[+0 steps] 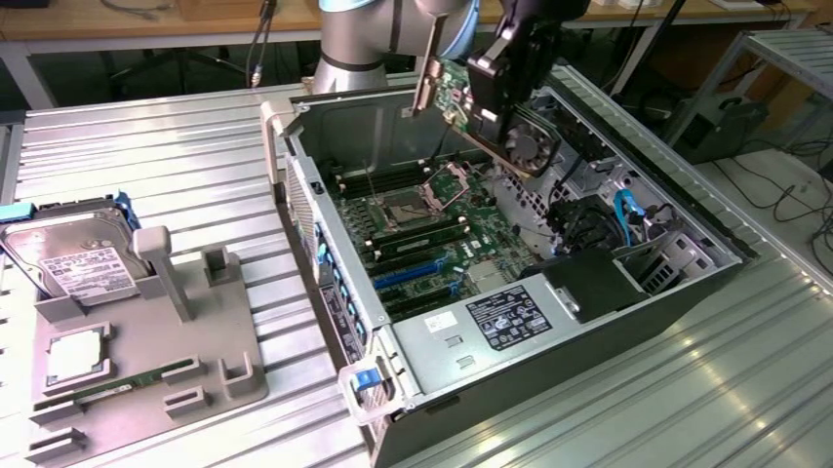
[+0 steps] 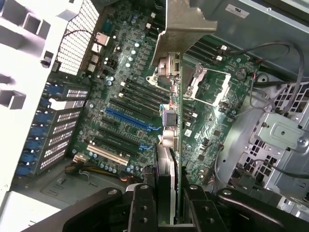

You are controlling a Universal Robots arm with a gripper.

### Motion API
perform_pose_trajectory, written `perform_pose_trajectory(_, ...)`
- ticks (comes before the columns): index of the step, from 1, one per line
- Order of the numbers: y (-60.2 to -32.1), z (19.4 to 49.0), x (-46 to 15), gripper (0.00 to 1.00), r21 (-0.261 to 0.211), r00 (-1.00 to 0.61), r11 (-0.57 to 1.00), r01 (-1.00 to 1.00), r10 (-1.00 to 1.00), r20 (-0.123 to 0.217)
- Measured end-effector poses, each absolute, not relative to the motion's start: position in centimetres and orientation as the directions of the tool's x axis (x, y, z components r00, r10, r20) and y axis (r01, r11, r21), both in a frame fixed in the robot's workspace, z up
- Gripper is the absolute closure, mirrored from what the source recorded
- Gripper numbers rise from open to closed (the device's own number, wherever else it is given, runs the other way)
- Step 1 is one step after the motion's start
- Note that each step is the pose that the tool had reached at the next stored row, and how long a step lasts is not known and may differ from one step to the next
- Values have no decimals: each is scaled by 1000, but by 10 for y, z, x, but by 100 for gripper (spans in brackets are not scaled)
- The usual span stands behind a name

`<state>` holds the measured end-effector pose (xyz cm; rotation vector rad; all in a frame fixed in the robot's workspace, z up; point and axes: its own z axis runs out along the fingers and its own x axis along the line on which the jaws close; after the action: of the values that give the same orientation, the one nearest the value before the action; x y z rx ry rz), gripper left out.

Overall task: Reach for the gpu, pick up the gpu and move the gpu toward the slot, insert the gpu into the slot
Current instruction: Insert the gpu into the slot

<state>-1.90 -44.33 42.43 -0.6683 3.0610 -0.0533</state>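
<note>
The gpu point(image 1: 458, 97), a green card with a round black fan point(image 1: 532, 144) and a silver end bracket point(image 1: 426, 73), hangs tilted above the open computer case. My gripper point(image 1: 493, 93) is shut on its upper edge. In the wrist view the gpu point(image 2: 173, 130) appears edge-on, running from my gripper point(image 2: 169, 208) out to the bracket point(image 2: 186, 24), with a black finger point(image 2: 142, 208) pressed on one side. Below it lies the motherboard with a long blue slot point(image 2: 129, 120), seen in the exterior view as the blue slot point(image 1: 414, 270). The card is apart from the board, over the processor socket area.
The case's walls point(image 1: 312, 214) ring the motherboard, with a power supply point(image 1: 508, 317) at the front and blue cables point(image 1: 627, 219) at the exterior view's right. On the exterior view's left, a grey fixture point(image 1: 143, 361) holds a hard drive point(image 1: 76, 261) and a memory stick point(image 1: 117, 388).
</note>
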Motion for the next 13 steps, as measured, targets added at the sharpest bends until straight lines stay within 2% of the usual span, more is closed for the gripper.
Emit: perform_pose_trajectory(13,-443,424,-19,73,-35,-834,833,-552,-552,-1)
